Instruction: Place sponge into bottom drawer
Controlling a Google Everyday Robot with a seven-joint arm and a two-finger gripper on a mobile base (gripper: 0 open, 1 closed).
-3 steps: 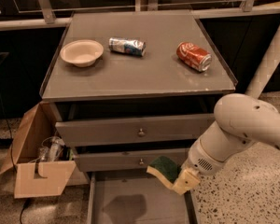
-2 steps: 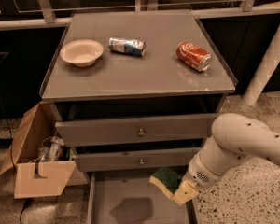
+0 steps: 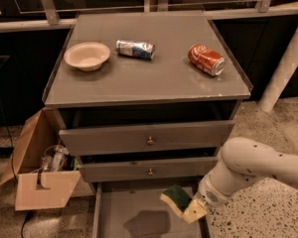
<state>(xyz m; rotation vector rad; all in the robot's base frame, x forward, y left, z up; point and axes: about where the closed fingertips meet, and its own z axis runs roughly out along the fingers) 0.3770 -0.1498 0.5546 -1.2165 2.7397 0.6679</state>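
The gripper (image 3: 192, 211), pinching the sponge (image 3: 174, 198), hangs over the bottom drawer (image 3: 120, 213) (pulled out), so lowering and releasing seems next.

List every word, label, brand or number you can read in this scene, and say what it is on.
Red can: white script, too blurred to read.
Blue-and-silver can: print too blurred to read.
No text elsewhere; none on the gripper holding the sponge over the bottom drawer.

Arm (image 3: 258, 165): smooth white rounded shell, small dark dots, perforated wrist patch; cream-fingered gripper (image 3: 192, 212) at arm's lower-left end.
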